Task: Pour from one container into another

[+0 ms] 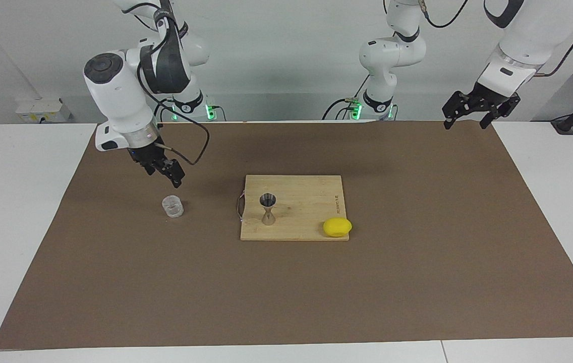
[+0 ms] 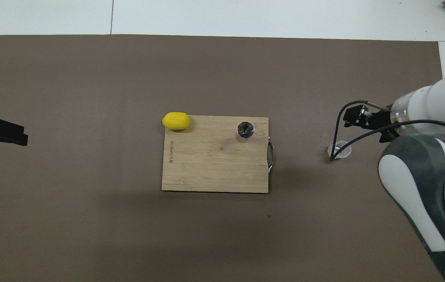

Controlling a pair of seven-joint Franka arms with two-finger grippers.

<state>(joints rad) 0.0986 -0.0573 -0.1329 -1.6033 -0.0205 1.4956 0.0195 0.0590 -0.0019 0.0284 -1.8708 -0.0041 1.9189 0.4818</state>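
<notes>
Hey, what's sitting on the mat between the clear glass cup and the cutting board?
Nothing: between the glass cup and the cutting board only bare brown mat shows, clearest in the facing view.

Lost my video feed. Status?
Right gripper open, raised over mat near glass cup; left gripper open, waiting. Cup upright, unheld. Jigger on cutting board. Path clear.

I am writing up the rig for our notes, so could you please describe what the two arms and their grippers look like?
Both arms have glossy white rounded shells with dark grey joint bands. The right gripper and the left gripper are black, linkage-style two-finger units. A loose black cable loops beside the right wrist. Green lights glow at both bases.
</notes>
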